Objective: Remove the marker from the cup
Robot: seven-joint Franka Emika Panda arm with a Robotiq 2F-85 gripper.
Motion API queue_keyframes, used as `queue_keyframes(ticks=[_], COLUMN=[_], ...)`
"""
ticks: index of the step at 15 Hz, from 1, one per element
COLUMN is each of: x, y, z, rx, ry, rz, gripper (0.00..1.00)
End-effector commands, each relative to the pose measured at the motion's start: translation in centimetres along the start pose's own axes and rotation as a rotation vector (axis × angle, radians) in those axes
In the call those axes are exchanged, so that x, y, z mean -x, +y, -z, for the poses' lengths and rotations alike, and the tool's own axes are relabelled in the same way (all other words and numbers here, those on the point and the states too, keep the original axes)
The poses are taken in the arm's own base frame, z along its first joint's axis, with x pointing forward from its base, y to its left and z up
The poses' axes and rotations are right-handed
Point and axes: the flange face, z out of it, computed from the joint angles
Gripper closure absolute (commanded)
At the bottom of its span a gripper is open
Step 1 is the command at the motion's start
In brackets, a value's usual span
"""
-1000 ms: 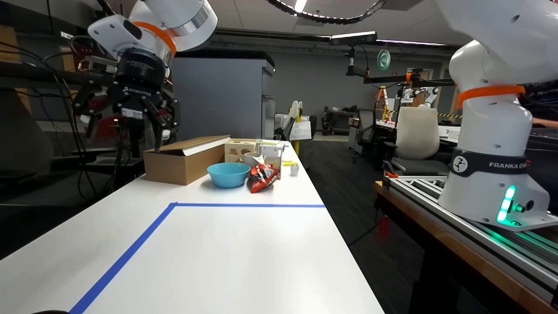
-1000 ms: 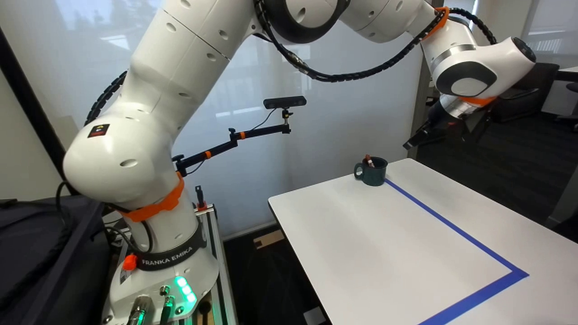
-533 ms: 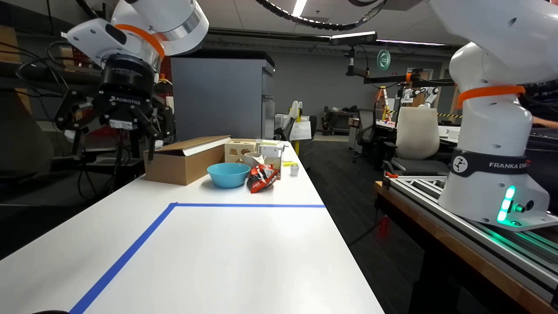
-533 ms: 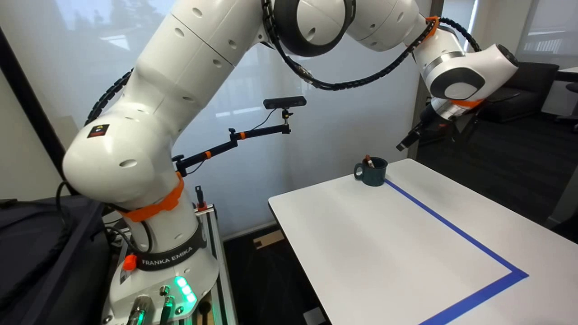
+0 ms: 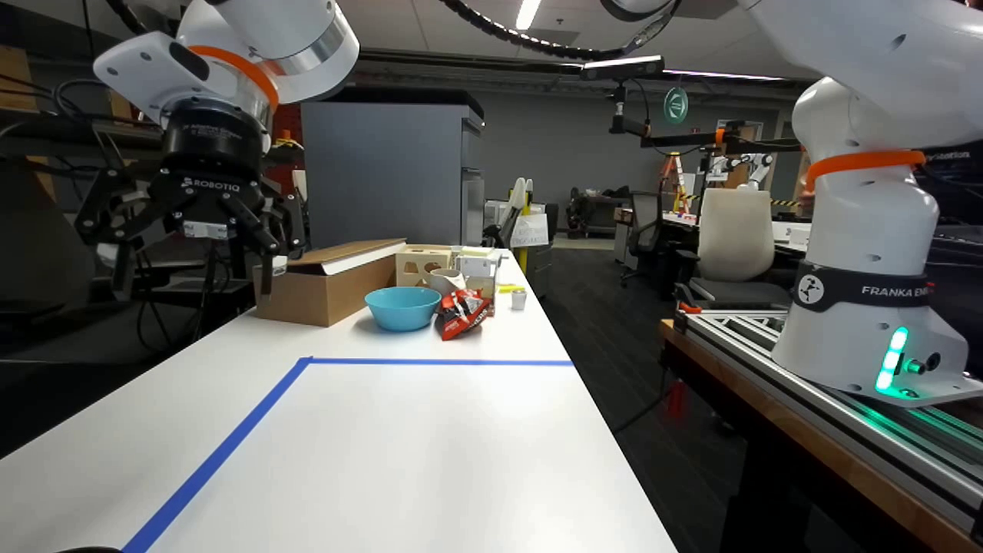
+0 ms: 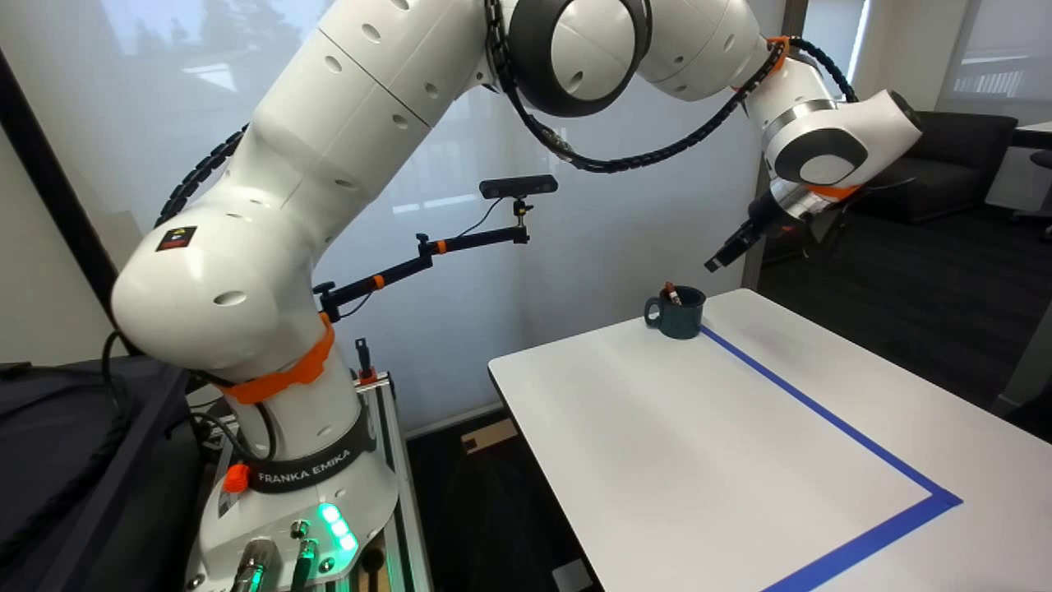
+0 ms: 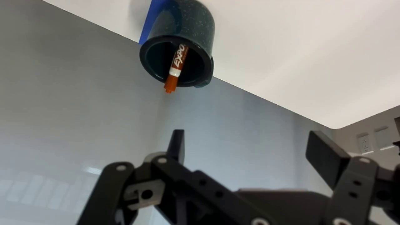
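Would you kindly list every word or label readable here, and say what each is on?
"EXPO": the brown marker.
"ROBOTIQ": the gripper.
"FRANKA EMIKA": the black band on the robot base.
"Station", preceded by unclear letters: a dark background item.
Too small or blurred to read: paper sign, red-and-black sticker, finer print on marker and gripper.

One Expo marker [image 7: 179, 59], one dark green mug [image 7: 191, 25] and one Robotiq gripper [image 7: 248, 147] appear. The table [image 5: 422, 453] in an exterior view bears one turquoise bowl [image 5: 403, 309], one red bag [image 5: 462, 313], one large cardboard box [image 5: 330, 290] and two blue tape strips [image 5: 221, 453].
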Motion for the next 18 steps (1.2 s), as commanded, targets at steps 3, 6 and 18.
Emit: queue_keyframes(ticks=[3,6,18], x=[0.1,0.1,-0.7], y=[-0.1,0.0,3.6], z=[0.2,0.2,-2.8], rx=[-0.001,-0.003,0.154], ry=[0.001,0.004,0.103], rz=[-0.001,0.000,-0.072], gripper=[0.00,0.00,0.00])
